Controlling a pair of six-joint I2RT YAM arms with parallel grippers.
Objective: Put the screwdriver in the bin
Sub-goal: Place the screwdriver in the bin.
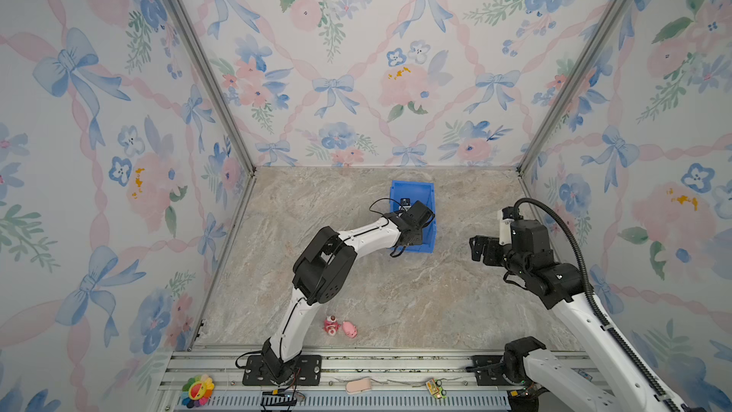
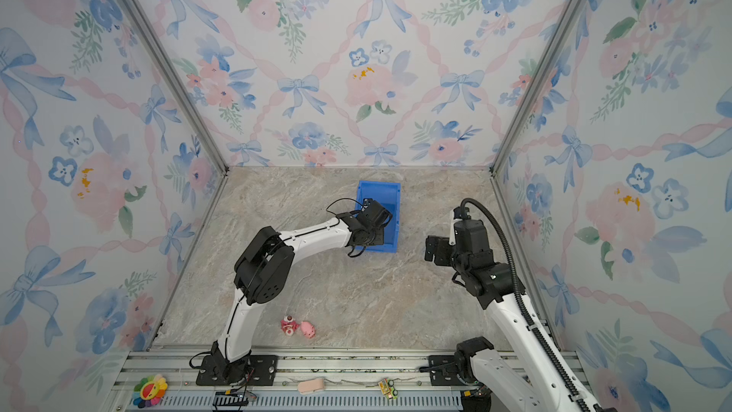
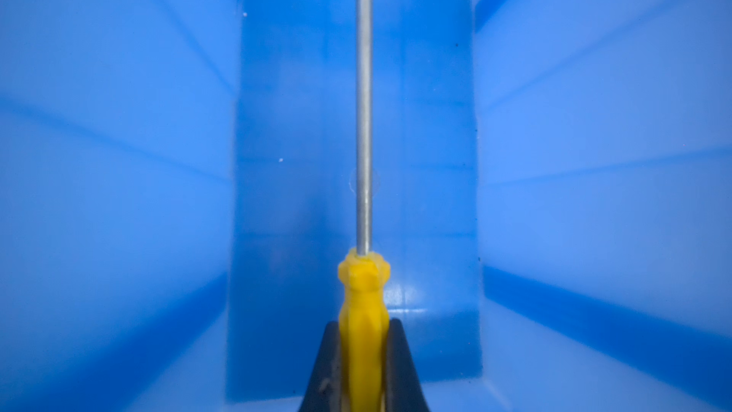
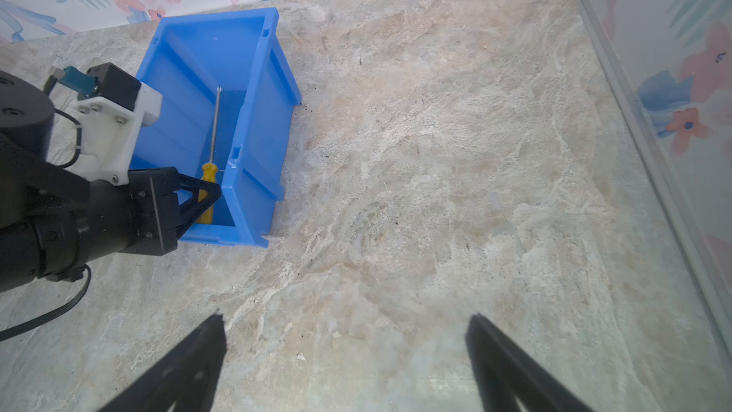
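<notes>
Reaching over the low front of the bin (image 4: 253,120), left tool (image 4: 206,196) pinching the yellow handle of the screwdriver (image 4: 209,176) tight between both fingers (image 3: 400,366). Holding the screwdriver inside the bin, silver shaft pointing along the blue floor toward the far wall. Sitting well apart over bare tabletop (image 4: 435,152), right tool (image 4: 344,350) standing wide open, gripping nothing.

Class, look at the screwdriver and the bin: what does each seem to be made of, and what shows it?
Screwdriver: the handle looks like glossy yellow moulded plastic with ridges; the thin shaft looks like bare silvery metal with a dull sheen. Bin: probably smooth blue moulded plastic, judging by its even colour, ribs and soft reflections.
</notes>
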